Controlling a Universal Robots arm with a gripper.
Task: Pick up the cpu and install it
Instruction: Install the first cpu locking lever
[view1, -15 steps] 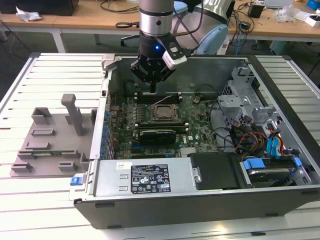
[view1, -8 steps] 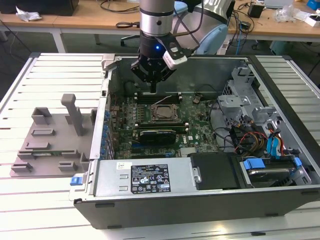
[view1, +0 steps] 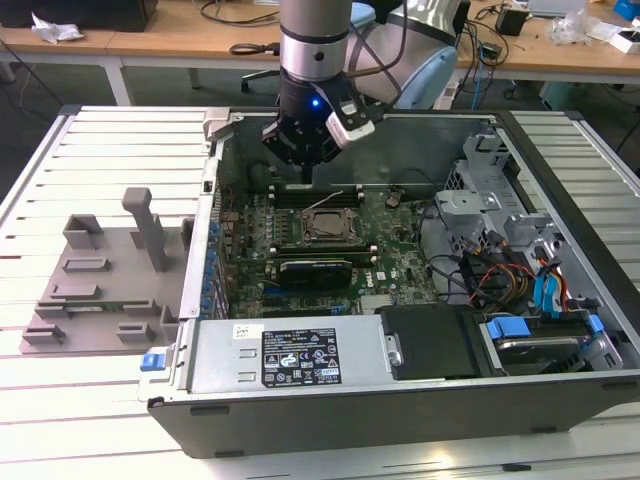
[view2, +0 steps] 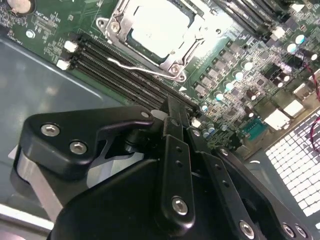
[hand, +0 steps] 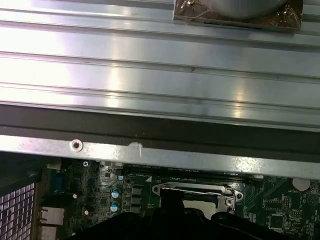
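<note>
Exterior view: my black claw (view1: 306, 172) hangs above green motherboard (view1: 330, 245) inside open grey computer case (view1: 420, 390) on slatted bench (view1: 90, 140), just behind socket.

Second wrist view: claw fingers (view2: 172, 125) closed together, nothing between. Silvery square cpu (view2: 159, 27) sits in metal socket frame (view2: 112, 25), apart from claw.
</note>
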